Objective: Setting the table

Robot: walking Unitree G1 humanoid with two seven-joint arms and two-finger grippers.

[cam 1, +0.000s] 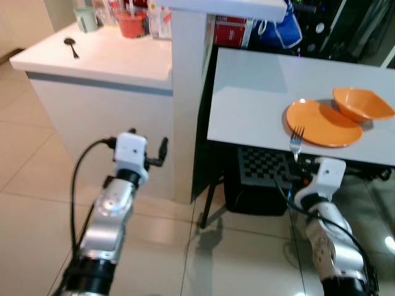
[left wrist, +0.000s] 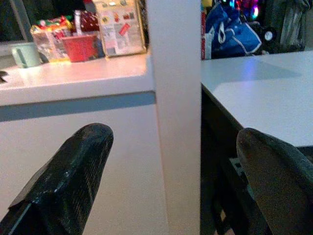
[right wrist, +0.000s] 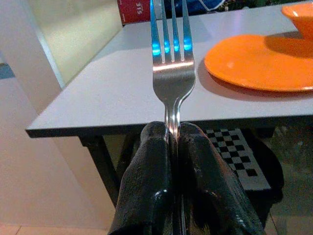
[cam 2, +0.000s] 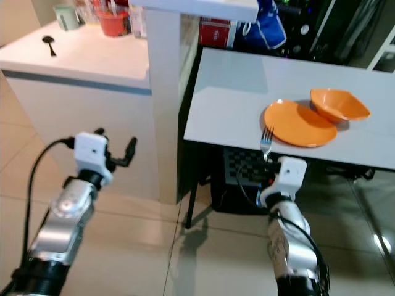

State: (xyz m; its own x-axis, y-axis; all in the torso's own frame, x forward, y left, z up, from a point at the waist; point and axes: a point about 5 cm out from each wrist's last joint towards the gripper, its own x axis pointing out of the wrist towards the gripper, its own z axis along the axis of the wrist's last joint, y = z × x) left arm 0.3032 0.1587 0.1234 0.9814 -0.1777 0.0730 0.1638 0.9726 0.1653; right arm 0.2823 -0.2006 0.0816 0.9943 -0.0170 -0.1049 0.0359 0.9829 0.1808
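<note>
Nearest the camera, both silver arms reach forward from the lower edge of the head views over the tiled floor. The right arm is raised in front of the grey table, its wrist just below the table's near edge, and the right gripper has its two black fingers pressed together on the handle of a fork. The fork stands upright, tines up, its head rising just past the table edge and overlapping the near rim of the orange plate in the head views; in the right wrist view the tines sit in front of the tabletop, with the plate off to one side. The left arm is held out lower and further left, in front of the white counter, and the left gripper has its fingers spread wide apart with nothing between them, aimed at the white post between counter and table. On the table, the plate lies near the front edge, and an orange bowl rests just behind it, touching or overlapping its far rim. Under the table stands a dark checkered box. Farther back, on the counter, lies a dark spoon, and beyond it a pale green mug, a red cup and some packages.
</note>
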